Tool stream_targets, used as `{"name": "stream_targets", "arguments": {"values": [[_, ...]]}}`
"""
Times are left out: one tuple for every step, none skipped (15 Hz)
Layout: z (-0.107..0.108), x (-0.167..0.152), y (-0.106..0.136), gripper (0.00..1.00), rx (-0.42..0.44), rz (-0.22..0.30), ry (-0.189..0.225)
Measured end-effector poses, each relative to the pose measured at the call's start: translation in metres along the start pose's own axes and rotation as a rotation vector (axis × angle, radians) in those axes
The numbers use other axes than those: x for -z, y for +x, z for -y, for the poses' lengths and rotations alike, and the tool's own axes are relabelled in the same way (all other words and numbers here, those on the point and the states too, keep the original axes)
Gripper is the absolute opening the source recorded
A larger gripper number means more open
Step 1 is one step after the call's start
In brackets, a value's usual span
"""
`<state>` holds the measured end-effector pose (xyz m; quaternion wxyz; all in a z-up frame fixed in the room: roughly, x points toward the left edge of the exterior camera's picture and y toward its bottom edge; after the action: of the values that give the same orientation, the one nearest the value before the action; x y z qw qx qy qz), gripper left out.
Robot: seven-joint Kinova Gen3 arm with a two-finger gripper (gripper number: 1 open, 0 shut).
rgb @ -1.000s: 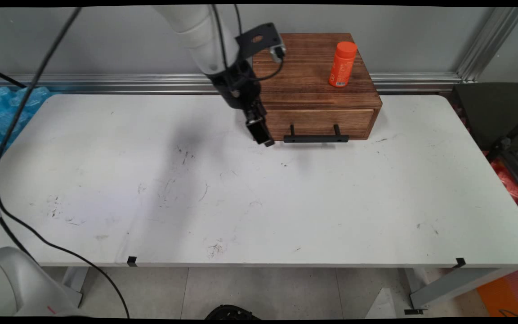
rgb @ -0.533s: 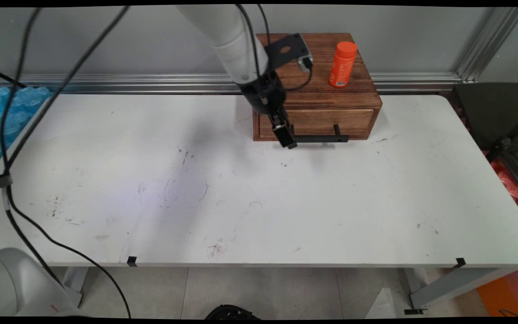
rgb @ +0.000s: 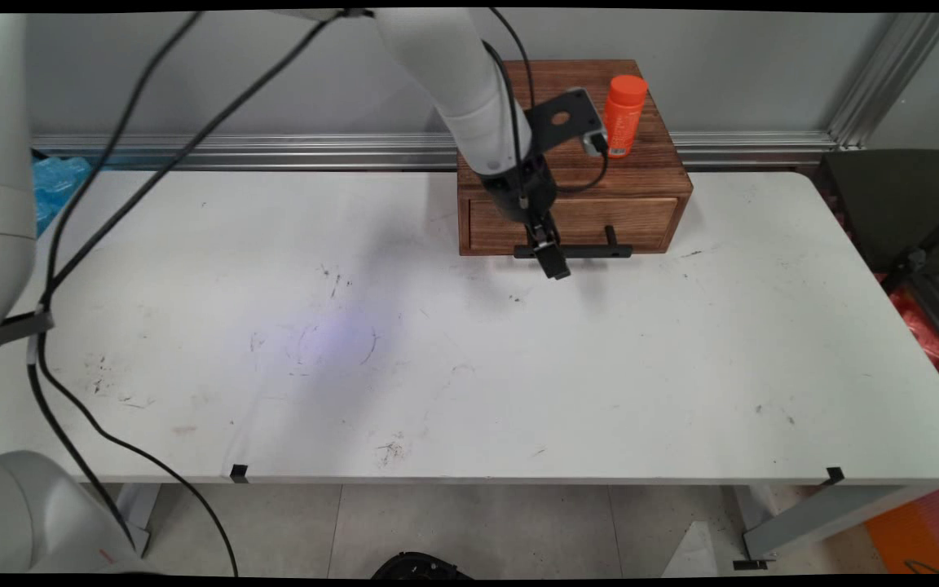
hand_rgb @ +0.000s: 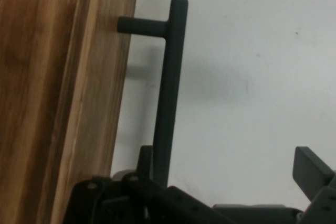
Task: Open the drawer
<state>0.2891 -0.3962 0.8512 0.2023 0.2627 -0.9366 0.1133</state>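
White table [rgb: 518,383] bears a wooden drawer box [rgb: 571,175] against the wall.

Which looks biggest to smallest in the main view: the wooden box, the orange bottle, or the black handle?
1. Wooden box
2. Black handle, longer than the bottle but thin
3. Orange bottle

Handle and bottle look close.

Robot lab, scuffed white table [rgb: 518,391], aluminium framing [rgb: 885,73], dangling cables [rgb: 94,212]
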Motion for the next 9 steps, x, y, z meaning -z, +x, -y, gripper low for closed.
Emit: {"name": "stream_targets", "arguments": {"values": [[0.001, -0.007, 0.002, 1.00, -0.002, 0.002, 0.002], [0.001, -0.015, 0.004, 1.00, -0.004, 0.005, 0.003], [0.002, -0.022, 0.006, 1.00, -0.006, 0.009, 0.004], [0.002, -0.030, 0.008, 1.00, -0.009, 0.013, 0.003], [0.002, -0.036, 0.010, 1.00, -0.013, 0.016, 0.003], [0.003, -0.042, 0.011, 1.00, -0.018, 0.020, 0.002], [0.003, -0.050, 0.013, 1.00, -0.024, 0.025, 0.001], [0.004, -0.055, 0.014, 1.00, -0.027, 0.028, 0.001], [0.004, -0.062, 0.016, 1.00, -0.031, 0.033, 0.000]]}}
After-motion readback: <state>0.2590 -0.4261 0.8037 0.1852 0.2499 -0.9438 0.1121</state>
